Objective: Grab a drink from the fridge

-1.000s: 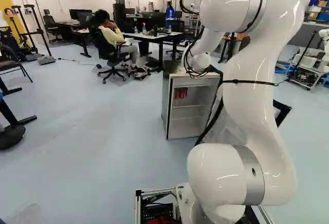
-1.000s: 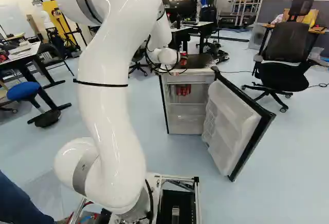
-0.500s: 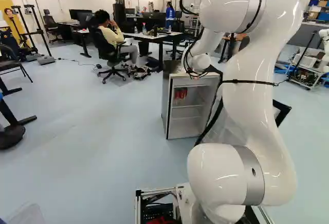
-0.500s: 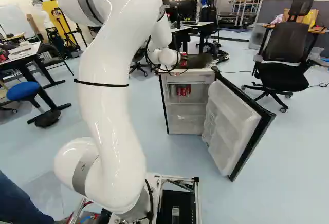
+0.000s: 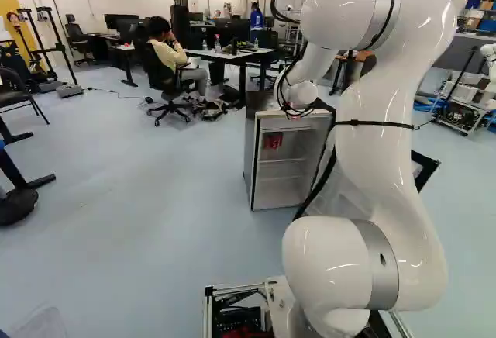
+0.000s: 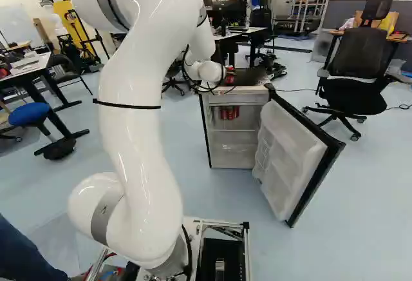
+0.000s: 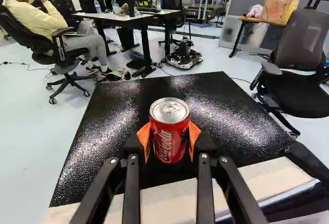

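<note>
Pebbled black fridge top [image 7: 110, 111], slick red can [image 7: 169, 131] tight in the padded claw [image 6: 229, 77].

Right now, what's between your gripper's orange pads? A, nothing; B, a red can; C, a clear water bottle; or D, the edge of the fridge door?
B: in the wrist view a red can stands with an orange pad against each side, over the fridge's black top.
</note>
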Robot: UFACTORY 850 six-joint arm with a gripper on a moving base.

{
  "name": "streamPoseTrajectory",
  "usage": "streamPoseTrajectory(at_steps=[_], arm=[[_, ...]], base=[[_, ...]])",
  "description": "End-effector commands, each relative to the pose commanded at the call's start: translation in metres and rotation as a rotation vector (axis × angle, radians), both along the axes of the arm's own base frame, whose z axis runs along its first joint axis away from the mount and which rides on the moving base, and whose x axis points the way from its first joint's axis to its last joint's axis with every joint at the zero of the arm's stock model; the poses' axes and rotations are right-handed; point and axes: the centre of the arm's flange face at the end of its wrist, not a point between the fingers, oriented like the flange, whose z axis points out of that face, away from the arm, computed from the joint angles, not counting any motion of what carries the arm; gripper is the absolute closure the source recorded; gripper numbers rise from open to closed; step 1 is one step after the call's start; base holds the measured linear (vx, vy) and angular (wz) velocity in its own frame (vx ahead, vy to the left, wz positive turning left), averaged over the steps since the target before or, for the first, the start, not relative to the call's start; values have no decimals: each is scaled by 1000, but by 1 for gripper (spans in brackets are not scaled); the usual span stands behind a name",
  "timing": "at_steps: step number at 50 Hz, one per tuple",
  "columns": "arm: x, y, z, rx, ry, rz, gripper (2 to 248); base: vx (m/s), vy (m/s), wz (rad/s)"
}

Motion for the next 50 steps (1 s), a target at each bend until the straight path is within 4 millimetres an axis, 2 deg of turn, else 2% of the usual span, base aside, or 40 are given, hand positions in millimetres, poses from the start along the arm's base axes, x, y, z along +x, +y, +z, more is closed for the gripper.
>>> streamPoseTrajectory(at_steps=[1,6,7,11,12,16,17,21,22,30,50], arm=[[0,0,0,0,0,0,134],[0,0,0,0,0,0,134],[0,0,0,0,0,0,100],[0,0,0,0,0,0,100],[0,0,0,0,0,0,64],[0,0,0,0,0,0,64],[0,0,0,0,0,0,26],[0,0,0,0,0,0,26],[0,0,0,0,0,0,3],[-10,1,1,1,7,-1,3],[-48,1,6,7,30,-15,3]], base=[[0,0,0],[0,0,0],[0,0,0],[0,0,0],[0,0,0],[0,0,0],[0,0,0],[0,0,0],[0,0,0],[0,0,0],[0,0,0]])
